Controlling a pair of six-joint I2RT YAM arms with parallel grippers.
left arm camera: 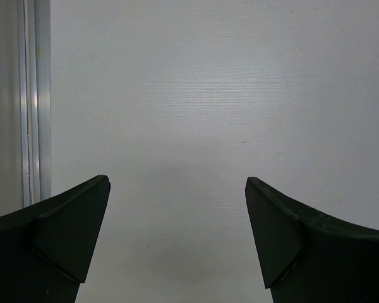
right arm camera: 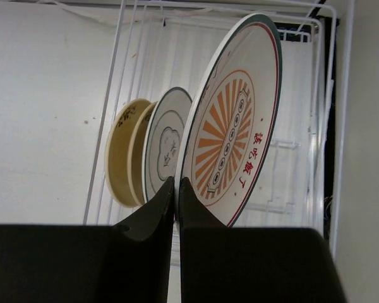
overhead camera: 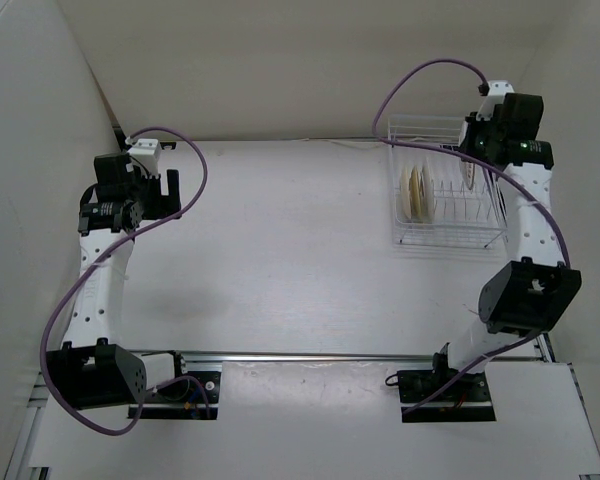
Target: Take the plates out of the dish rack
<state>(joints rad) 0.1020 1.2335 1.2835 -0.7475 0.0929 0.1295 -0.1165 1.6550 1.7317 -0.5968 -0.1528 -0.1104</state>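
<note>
The white wire dish rack [overhead camera: 448, 238] stands at the back right of the table. My right gripper [right arm camera: 177, 180] is shut on the rim of the orange radial-pattern plate [right arm camera: 234, 129], which it holds on edge over the rack's right part [overhead camera: 469, 173]. Behind it, three more plates stand upright among the tines. One is white with a dark rim [right arm camera: 167, 146] and the other two are beige [right arm camera: 121, 154]; in the top view they show together [overhead camera: 418, 194]. My left gripper [left arm camera: 177, 183] hangs open over bare table at the far left [overhead camera: 168, 186], holding nothing.
The rack's wires [right arm camera: 117, 76] run close around the held plate. A white wall lies just behind and right of the rack. A purple cable [overhead camera: 420, 75] loops above the right arm. An aluminium rail [left arm camera: 35, 101] shows at the left of the left wrist view.
</note>
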